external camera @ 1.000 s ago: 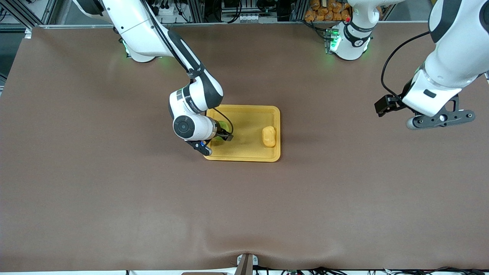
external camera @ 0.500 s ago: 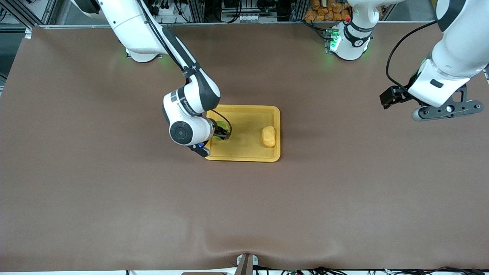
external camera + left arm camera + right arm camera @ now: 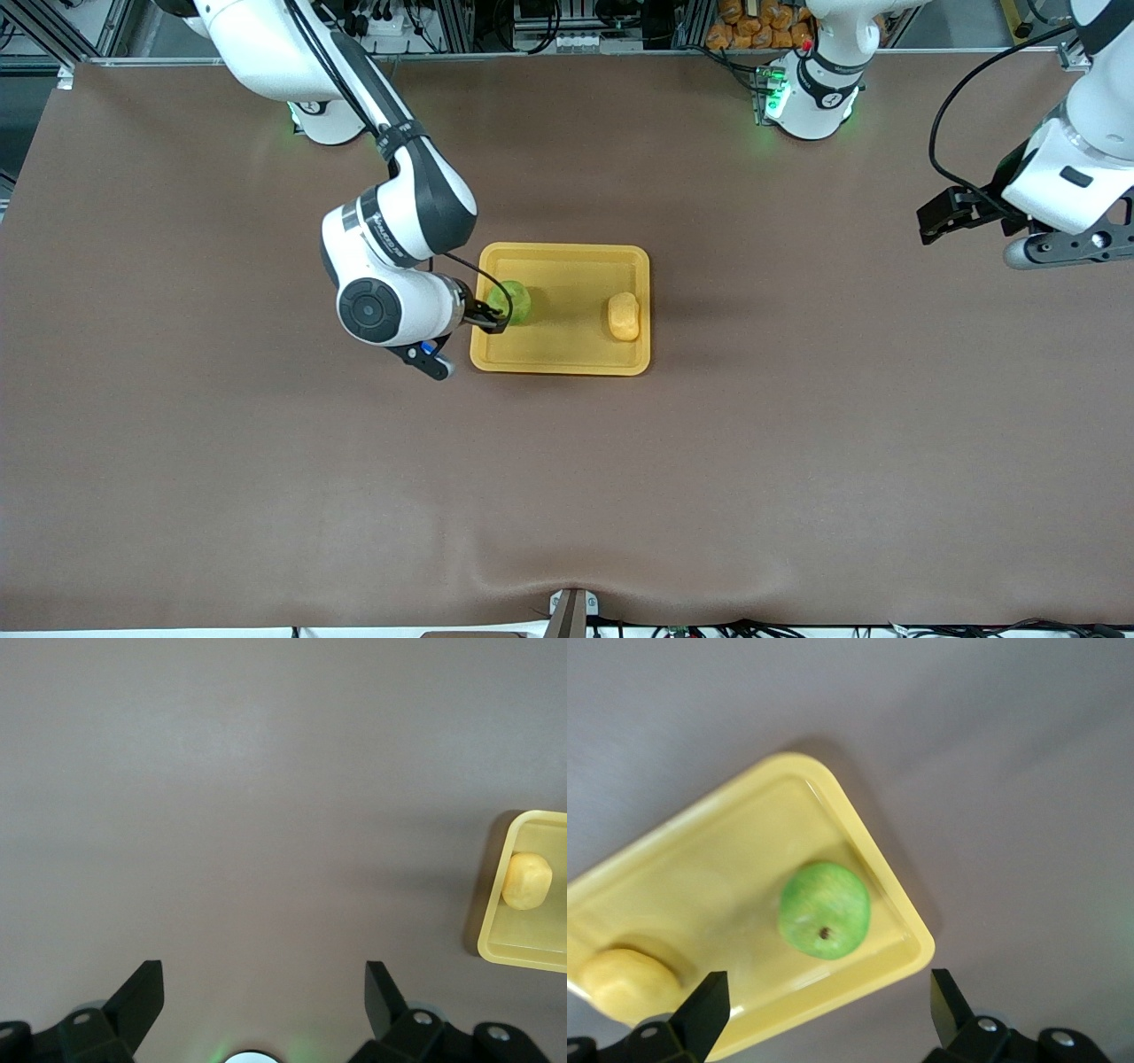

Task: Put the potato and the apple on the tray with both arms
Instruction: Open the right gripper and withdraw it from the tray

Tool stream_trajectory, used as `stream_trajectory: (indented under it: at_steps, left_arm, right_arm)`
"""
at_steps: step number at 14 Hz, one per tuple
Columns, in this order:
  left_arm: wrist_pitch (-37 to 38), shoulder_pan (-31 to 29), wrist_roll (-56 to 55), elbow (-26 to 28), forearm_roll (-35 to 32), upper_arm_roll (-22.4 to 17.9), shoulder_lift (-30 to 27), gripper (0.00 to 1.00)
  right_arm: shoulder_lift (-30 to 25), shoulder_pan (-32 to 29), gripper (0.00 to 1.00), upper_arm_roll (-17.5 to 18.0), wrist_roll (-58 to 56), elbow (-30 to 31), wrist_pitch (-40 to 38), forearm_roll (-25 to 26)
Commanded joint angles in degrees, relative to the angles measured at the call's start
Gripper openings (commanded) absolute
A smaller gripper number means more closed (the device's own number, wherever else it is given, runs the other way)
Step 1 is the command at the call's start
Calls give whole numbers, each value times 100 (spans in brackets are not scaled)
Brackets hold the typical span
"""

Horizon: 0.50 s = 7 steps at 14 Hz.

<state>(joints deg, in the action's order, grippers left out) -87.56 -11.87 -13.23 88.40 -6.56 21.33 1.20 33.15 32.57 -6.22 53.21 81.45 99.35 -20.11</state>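
My work surface is a brown table (image 3: 266,461) covering. Along its edge farthest from the front camera I see metal framing (image 3: 461,22), black cables (image 3: 540,22), and a pile of orange items (image 3: 753,25).

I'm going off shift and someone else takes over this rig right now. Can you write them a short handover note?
Right claw: open, holding nothing, up over the tray edge at the right arm's end, beside the apple.
Left claw: open, empty, up over bare table at the left arm's end, well away from the tray.
Apple: sitting in the tray, at the end toward the right arm.
Potato: in the tray, at the end toward the left arm, apart from the apple.
Done: both items are on the tray and released.
Left: probably only clearing the right arm off the tray.
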Motion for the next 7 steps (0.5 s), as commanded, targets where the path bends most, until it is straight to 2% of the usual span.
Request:
stream_trajectory:
  at_steps: [1,4,7]
  left_arm:
    - [169,429,102,107,138,-486,-286,100]
    - [389,1107,101,159,357,-1243,-418,100]
    - [415,1293,258,370,366,-1386,-638,100]
  right_arm:
    - [16,-303,100,42,-99,-445,-144,104]
    - [7,-549,100,25,-144,-665,-389,131]
    - [-168,-865,100,33,-153,-719,-513,131]
